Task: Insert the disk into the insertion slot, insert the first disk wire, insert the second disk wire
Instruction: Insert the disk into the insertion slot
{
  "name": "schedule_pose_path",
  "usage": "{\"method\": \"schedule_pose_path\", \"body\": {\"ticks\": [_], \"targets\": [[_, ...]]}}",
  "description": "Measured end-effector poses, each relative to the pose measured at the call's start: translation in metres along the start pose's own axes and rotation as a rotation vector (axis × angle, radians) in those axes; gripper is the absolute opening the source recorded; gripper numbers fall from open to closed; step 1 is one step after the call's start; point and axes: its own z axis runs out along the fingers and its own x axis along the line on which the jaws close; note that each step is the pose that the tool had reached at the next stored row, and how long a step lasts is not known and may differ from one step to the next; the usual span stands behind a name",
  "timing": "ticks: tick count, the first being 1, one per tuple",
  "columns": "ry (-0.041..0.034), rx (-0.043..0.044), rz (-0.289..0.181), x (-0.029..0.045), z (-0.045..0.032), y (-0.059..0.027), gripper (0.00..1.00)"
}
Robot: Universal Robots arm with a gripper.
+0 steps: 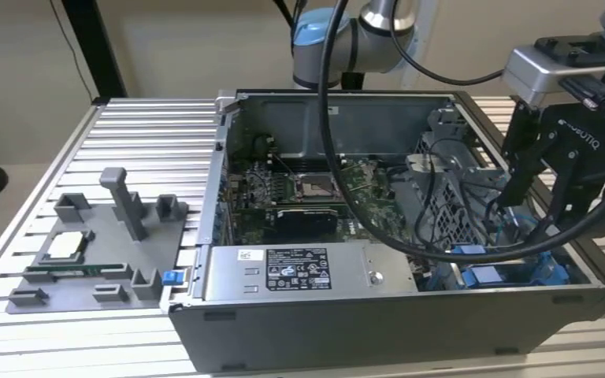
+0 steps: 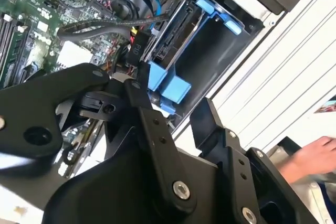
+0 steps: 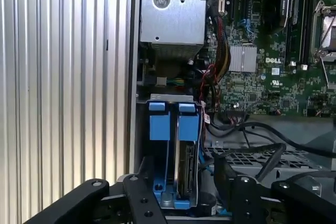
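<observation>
— What's in the exterior view, left to right?
— I see a parts tray [image 1: 98,252] at the left on the surface [image 1: 145,134]. The case [image 1: 387,331] is mid-frame and the disk [image 1: 491,277] is at lower right. My pincer [image 1: 539,197] hangs over the disk, fingers spread and gripping nothing.
— How will it handle?
— Stiff, dense and shock-shy, I'd judge. I'd take it by the blue carrier's edges, never the faces.
— Orientation?
— In the first wrist view it stands on edge in the slot [image 3: 169,98]. The long axis runs from my pincer toward the power supply [image 3: 173,19], and the blue tabs are at that end.
</observation>
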Motion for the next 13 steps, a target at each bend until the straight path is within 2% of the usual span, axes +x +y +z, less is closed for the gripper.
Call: {"method": "schedule_pose_path", "body": {"ticks": [5, 8, 11, 13], "targets": [[-0.0002, 0.001, 0.0, -0.0028, -0.0022, -0.0001, 1.0], [-0.0007, 0.0075, 0.0, -0.0069, -0.0023, -0.0005, 1.0], [-0.0013, 0.0076, 0.0, -0.0073, -0.0144, -0.0003, 1.0], [-0.0013, 0.0077, 0.0, -0.0075, -0.0198, -0.0003, 1.0]]}}
